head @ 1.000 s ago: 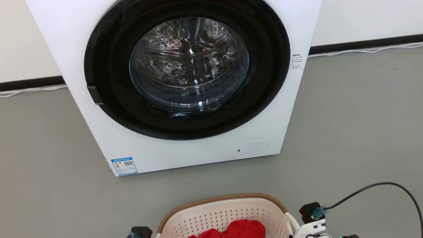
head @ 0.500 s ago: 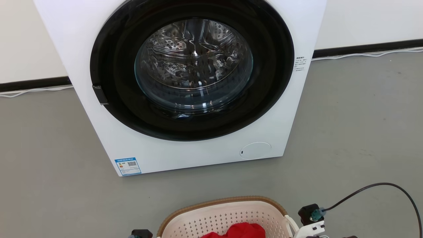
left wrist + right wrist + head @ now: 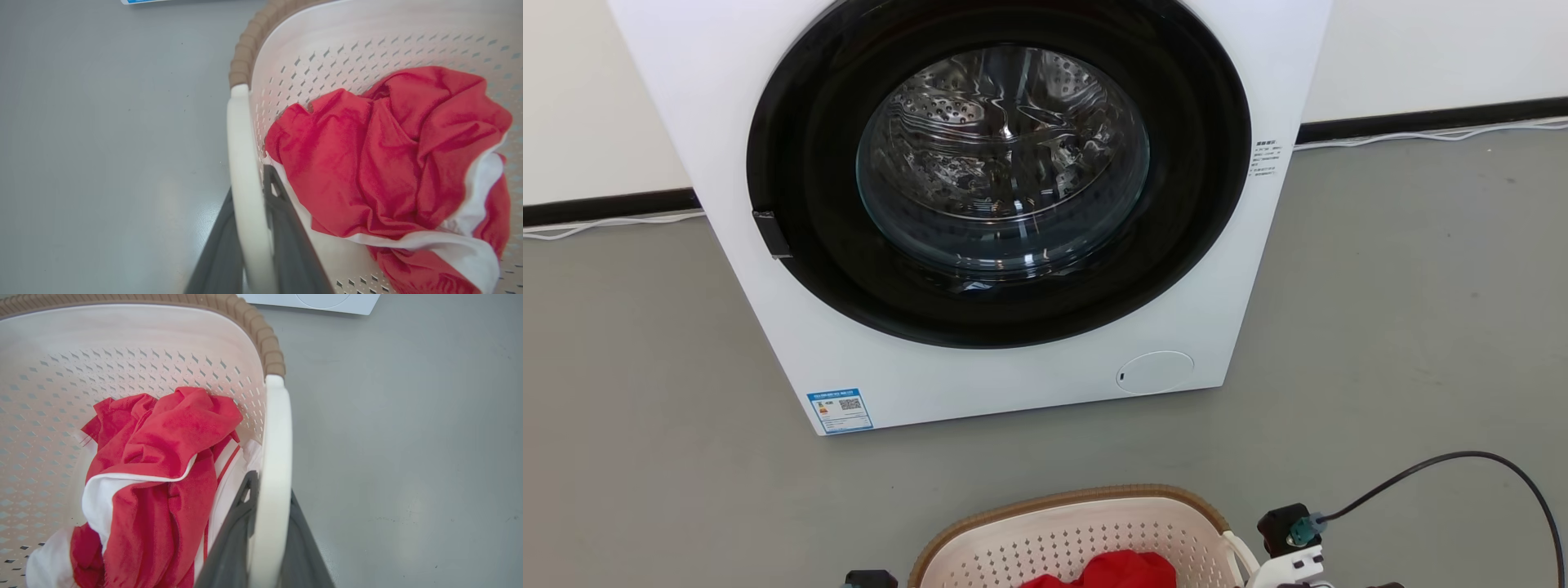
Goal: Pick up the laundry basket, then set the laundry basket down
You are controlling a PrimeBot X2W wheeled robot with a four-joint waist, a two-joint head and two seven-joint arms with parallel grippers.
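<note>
The laundry basket (image 3: 1068, 539) is cream-white and perforated with a brown woven-look rim, at the bottom middle of the head view. A red and white garment (image 3: 384, 163) lies crumpled inside it. My left gripper (image 3: 249, 188) is shut on the basket's left white handle (image 3: 241, 134), one dark finger on each side. My right gripper (image 3: 271, 490) is shut the same way on the right white handle (image 3: 278, 428). My right wrist (image 3: 1289, 531) sits just beside the basket's right end. Whether the basket's base touches the floor I cannot tell.
A big white washing machine (image 3: 980, 384) with a round black-framed glass door (image 3: 1001, 163) stands right ahead of the basket, door shut. A black cable (image 3: 1462, 457) loops from my right wrist. Grey floor (image 3: 1405, 327) spreads to both sides, with white cords along the wall's dark skirting.
The whole head view has shifted slightly, so the camera moved. The basket and both grips look the same.
</note>
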